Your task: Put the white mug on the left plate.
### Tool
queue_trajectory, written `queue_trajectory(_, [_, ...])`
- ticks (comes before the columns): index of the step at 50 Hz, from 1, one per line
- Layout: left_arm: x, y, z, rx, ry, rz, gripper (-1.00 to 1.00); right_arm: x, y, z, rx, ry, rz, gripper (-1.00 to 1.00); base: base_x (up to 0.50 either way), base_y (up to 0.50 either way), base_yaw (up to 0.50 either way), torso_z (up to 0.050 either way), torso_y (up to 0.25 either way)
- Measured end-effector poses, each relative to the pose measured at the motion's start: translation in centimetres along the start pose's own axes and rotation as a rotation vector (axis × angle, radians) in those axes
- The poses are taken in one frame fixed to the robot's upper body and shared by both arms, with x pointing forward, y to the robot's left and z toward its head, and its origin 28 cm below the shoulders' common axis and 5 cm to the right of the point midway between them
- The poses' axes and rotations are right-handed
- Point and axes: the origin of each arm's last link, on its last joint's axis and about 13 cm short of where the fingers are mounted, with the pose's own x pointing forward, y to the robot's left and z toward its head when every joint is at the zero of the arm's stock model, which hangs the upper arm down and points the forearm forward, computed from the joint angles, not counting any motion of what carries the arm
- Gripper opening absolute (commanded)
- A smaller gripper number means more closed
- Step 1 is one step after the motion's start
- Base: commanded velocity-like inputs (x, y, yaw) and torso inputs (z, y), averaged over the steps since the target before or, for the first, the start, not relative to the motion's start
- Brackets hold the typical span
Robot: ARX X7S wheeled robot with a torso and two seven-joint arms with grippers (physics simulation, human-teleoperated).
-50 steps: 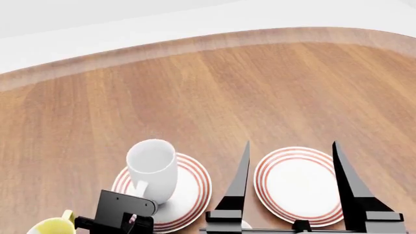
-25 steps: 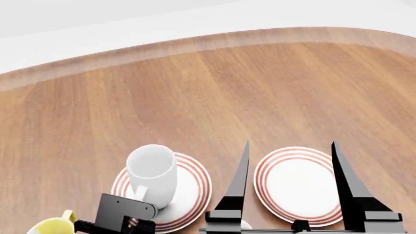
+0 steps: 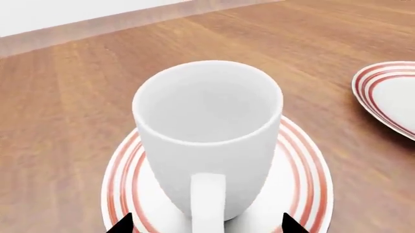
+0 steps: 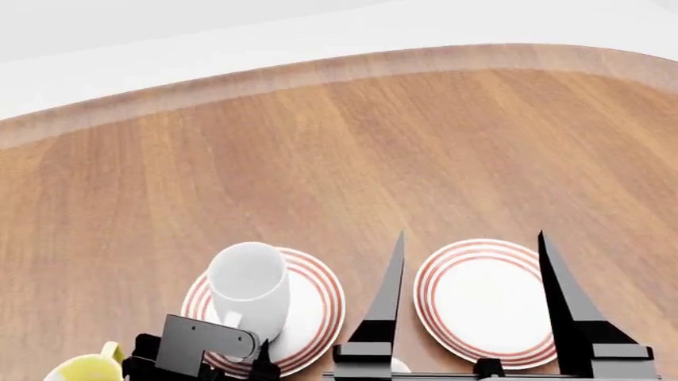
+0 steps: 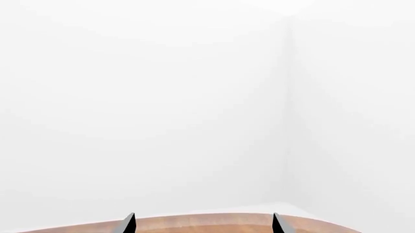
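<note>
I have the white mug [image 3: 207, 141] standing upright on the left plate [image 3: 304, 179], its base inside the red rings and its loop handle turned toward my left hand [image 3: 206, 227]. In the head view the mug [image 4: 250, 287] sits a little toward the far-left part of the plate [image 4: 313, 305], but fully on it as far as I can judge. My left hand [image 4: 228, 367] is spread wide: in the wrist view the two dark fingertips [image 3: 123, 225] stand on either side of the handle, well clear of the mug, gripping nothing.

My right hand [image 4: 471, 302] is also open wide, its long black fingers [image 4: 390, 294] pointing out over the table [image 4: 350, 143], framing the other plate [image 4: 485, 300] in the head view; it holds nothing. A yellow mug [image 4: 87, 367] peeks in at the near-left edge.

I judge the mug to be rigid, glossy and so rather slippery, tall enough to tip if nudged, and breakable like the plate. If I had to regrip, I would close across the handle or the lower body, squarely, not near the rim. To my eye the placing looks done; what remains is to draw back straight without brushing the handle.
</note>
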Motion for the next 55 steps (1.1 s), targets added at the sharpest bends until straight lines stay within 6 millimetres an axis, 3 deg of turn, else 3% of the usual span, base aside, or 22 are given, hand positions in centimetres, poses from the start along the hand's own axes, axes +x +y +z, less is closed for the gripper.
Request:
queue_trajectory(12, [-1.6, -0.2, 1.1, 0.028, -0.066, -0.030, 1.00, 0.0, 0.1, 0.0, -0.002, 0.000, 0.002, 1.00, 0.00, 0.00, 0.00, 0.000, 0.000])
queue_trajectory(37, [-9.4, 0.2, 5.1, 0.023, -0.294, -0.061, 1.00, 0.0, 0.2, 0.0, -0.002, 0.003, 0.010, 1.00, 0.00, 0.00, 0.00, 0.000, 0.000])
queue_trajectory(55, [-13.3, 1.9, 9.5, -0.008, -0.473, 0.011, 1.00, 0.2, 0.5, -0.2, 0.000, 0.006, 0.023, 1.00, 0.00, 0.00, 0.00, 0.000, 0.000])
